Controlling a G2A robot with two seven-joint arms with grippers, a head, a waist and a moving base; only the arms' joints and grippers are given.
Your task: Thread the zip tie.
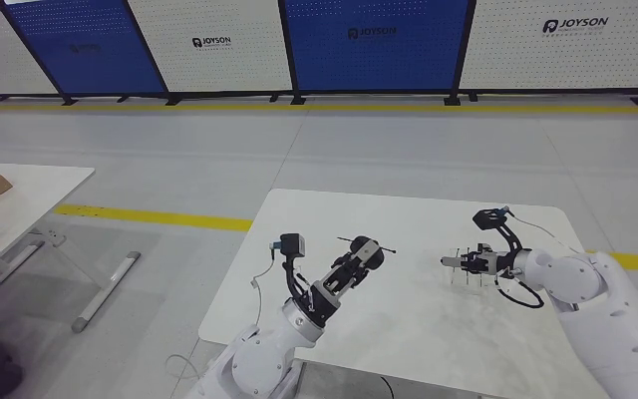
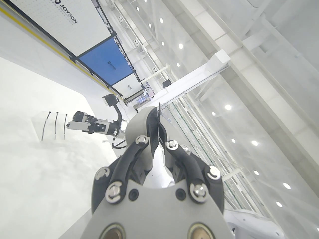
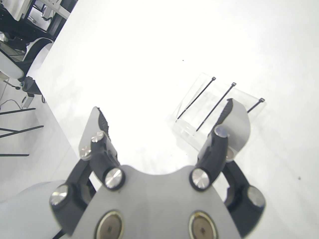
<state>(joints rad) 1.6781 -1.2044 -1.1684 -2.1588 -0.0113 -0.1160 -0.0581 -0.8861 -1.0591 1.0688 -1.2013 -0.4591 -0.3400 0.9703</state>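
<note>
Three spare ties rest by the wide-open right gripper. The left gripper pinches a thin black zip tie.

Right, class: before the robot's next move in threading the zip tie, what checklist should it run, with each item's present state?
1. Left jaws shut on the thin black plastic zip tie: ok.
2. Right jaws open and empty: ok.
3. Right jaws close beside the clear plastic rack: ok.
4. Three spare black zip ties lying on that rack: ok.
5. Held tie's tail aimed at its head slot: cannot tell.
</note>
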